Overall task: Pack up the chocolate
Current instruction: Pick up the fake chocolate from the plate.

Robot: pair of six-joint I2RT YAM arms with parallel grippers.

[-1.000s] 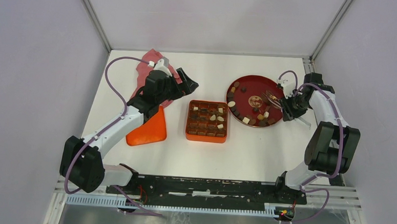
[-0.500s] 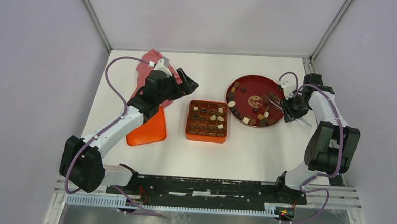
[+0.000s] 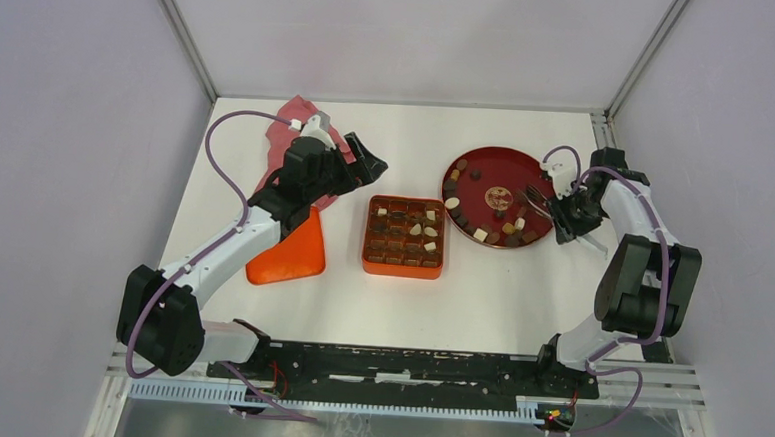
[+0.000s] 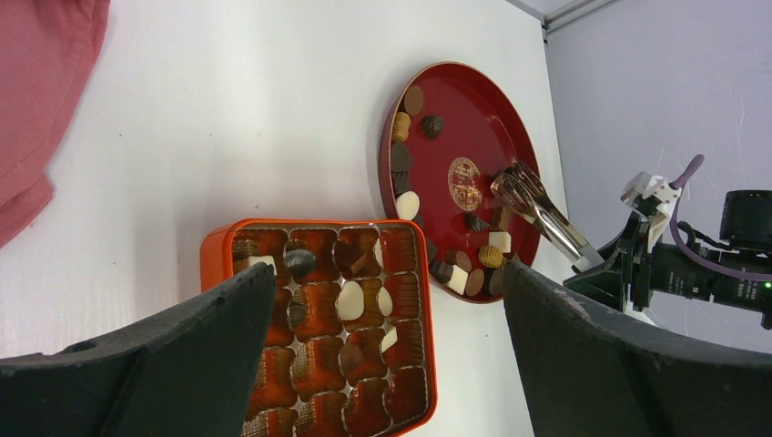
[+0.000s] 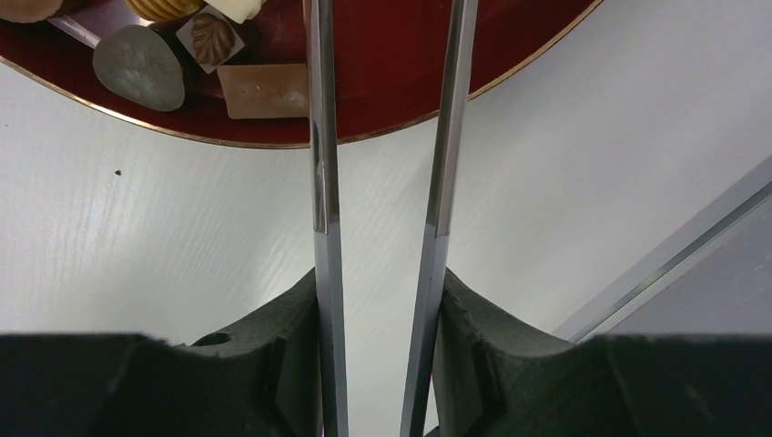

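The chocolate lies in two places. Several pieces sit in cells of the orange gridded box [image 3: 367, 235] [image 4: 273, 224], and several more [image 3: 483, 232] [image 4: 473, 264] [image 5: 264, 91] lie along the near rim of the dark red plate [image 3: 506, 170] [image 4: 473, 118] [image 5: 391, 64]. My right gripper [image 3: 564, 213] [image 5: 380, 291] is shut on metal tongs [image 3: 537, 198] [image 4: 537, 205] [image 5: 320, 182]. The tongs' tips are spread over the plate's right side with nothing between them. My left gripper [image 3: 364, 165] [image 4: 387, 273] hangs wide open and empty above the box's far-left corner.
An orange lid [image 3: 292, 249] lies left of the box under my left arm. A red sheet [image 3: 294, 118] lies at the back left. Walls and metal rails close in the table; my right arm [image 4: 701, 264] stands close to the right wall.
My right gripper and the tongs have shifted slightly toward the near side of the plate. The left arm has not moved.
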